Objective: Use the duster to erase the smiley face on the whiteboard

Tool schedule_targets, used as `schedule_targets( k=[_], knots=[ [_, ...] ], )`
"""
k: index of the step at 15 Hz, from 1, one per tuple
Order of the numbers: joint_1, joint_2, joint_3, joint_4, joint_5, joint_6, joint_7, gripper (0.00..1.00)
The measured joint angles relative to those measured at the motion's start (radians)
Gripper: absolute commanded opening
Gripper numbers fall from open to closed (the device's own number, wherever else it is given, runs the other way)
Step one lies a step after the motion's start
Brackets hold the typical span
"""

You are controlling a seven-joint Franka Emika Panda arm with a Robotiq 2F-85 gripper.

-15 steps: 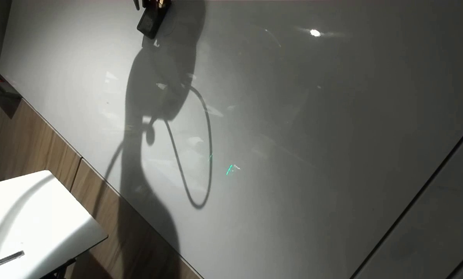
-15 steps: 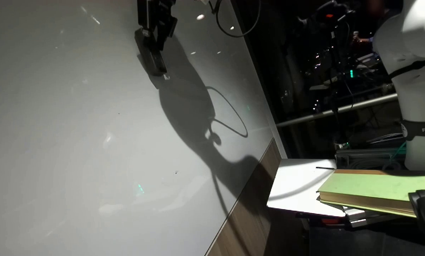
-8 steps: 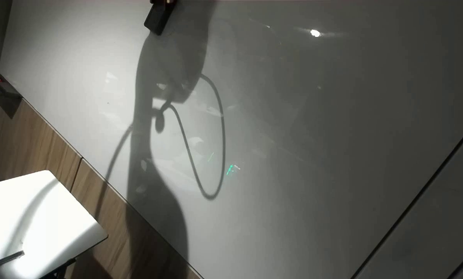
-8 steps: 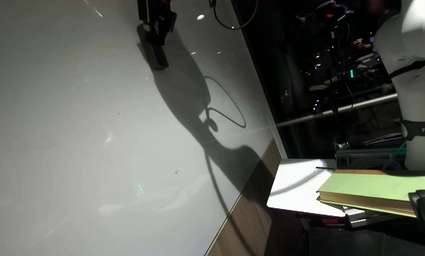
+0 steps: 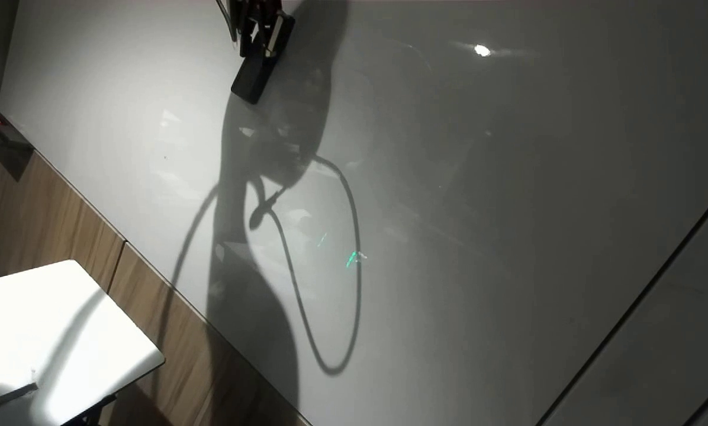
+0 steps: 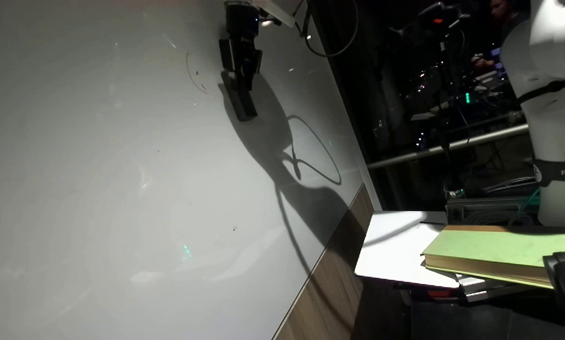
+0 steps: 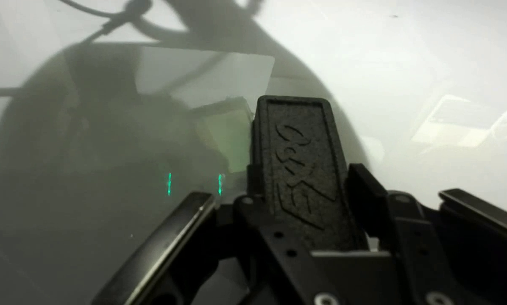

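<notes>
Grasping duster [image 7: 300,169] between fingers [image 7: 367,199] at the whiteboard [image 6: 98,189], well beyond the board-side edge of the worktop [image 6: 396,250]; cannot tell if touching; probably well into erasing; left to wipe, near duster: thin arc [image 6: 191,78] and red speck [image 6: 197,73], likely smiley remnants.

I see both exterior views face the whiteboard [image 5: 508,177] aslant, from farther off, sharing the wooden strip [image 5: 76,228] along it; the wrist view looks onto it close up, past the duster [image 7: 300,165].
</notes>
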Motion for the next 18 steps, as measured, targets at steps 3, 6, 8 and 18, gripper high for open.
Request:
schedule_targets(
  k=[3, 6, 8, 18],
  knots=[
    [-0.01, 0.007, -0.01, -0.019, 0.0, 0.0, -0.016, 0.27],
    [-0.01, 0.005, 0.002, -0.019, -0.015, 0.0, -0.009, 0.27],
    [-0.008, 0.004, 0.029, -0.009, -0.032, 0.0, 0.011, 0.27],
    [0.061, 0.066, 0.255, 0.2, -0.181, 0.042, 0.223, 0.27]
  ],
)
